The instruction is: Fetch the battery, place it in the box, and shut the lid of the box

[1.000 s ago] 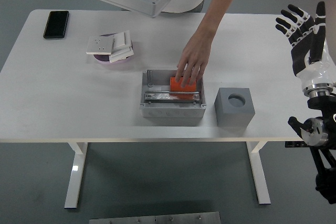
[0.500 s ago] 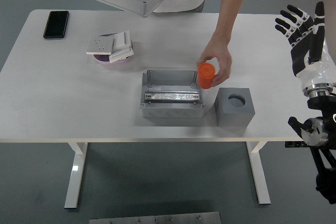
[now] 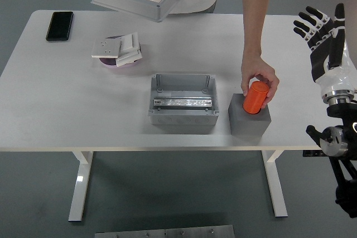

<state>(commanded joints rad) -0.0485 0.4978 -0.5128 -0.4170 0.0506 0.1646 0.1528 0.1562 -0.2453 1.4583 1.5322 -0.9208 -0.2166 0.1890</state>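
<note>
— Battery [image 3: 256,97] position?
— Person's hand [image 3: 259,79] moved it from box [image 3: 182,103] edge onto grey block [image 3: 249,117].
— Robot?
— Right hand [image 3: 323,26] raised beside table, fingers spread, empty, unchanged.

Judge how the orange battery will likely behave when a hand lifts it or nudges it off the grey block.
The orange battery looks like a smooth rigid cylinder, so it probably keeps its shape but may slip in a loose hold. Laid on its side, it would likely roll. The person's hand wraps it easily over the grey block, suggesting it is fairly light.
</note>
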